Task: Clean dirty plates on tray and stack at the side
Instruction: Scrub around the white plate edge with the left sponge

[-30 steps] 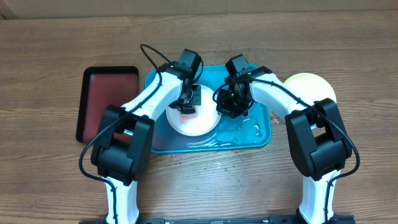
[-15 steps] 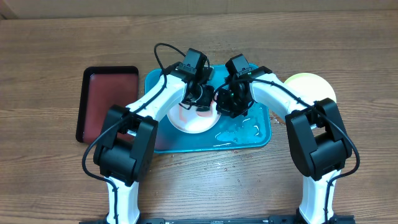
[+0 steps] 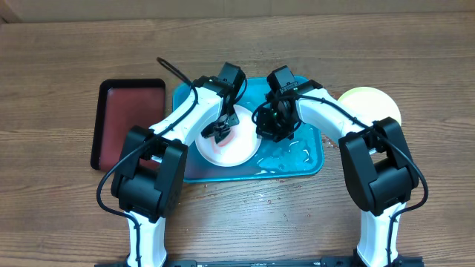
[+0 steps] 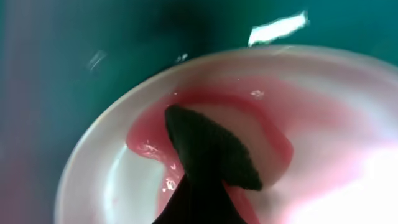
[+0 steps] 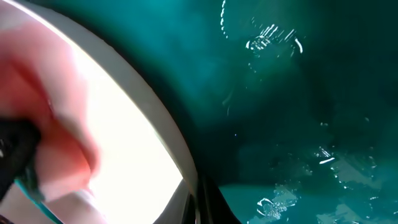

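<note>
One white plate (image 3: 231,150) lies in the turquoise tray (image 3: 312,148), and I am mid-wipe on it. A dark wedge-shaped tip (image 4: 211,152) under my left gripper (image 3: 220,131) presses into the pink smear (image 4: 146,142), while my right gripper (image 3: 272,124) sits at the plate's right rim; both are clenched shut. Next, I judge, the smear needs sweeping off before this plate goes beside the yellow-green plate (image 3: 371,104) outside the tray.
</note>
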You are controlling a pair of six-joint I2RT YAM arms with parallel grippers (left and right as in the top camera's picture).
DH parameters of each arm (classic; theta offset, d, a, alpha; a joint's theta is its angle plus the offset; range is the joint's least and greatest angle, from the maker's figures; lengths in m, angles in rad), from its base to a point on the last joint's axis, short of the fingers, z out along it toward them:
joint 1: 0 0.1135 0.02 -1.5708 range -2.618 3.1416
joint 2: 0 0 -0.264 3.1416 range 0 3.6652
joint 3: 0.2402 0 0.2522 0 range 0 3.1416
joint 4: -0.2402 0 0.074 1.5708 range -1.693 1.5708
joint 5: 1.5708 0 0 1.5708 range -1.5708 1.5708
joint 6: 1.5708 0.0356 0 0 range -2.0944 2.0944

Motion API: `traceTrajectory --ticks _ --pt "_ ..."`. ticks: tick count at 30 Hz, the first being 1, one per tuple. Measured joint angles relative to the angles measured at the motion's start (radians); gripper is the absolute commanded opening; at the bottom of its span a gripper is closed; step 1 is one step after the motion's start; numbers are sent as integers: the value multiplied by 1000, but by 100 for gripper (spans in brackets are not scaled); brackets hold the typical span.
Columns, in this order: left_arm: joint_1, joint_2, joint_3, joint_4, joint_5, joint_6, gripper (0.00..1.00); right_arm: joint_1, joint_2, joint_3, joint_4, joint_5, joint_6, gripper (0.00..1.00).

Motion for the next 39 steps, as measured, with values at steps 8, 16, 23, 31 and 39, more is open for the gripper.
traceTrajectory --ticks 8,16,23,31,39 --pt "0 0 1 -118 0 -180 4 1 0 -1 -2 -5 -10 4" --pt "0 0 0 -181 1 -335 4 1 0 -1 -1 -6 -10 4" --pt "0 0 -2 -101 -6 -302 4 0 0 -1 -1 1 -8 4" --pt "5 2 26 84 29 121 4 -16 0 -1 1 11 21 4" --pt "28 20 338 -55 80 390 4 -16 0 -1 22 8 17 14"
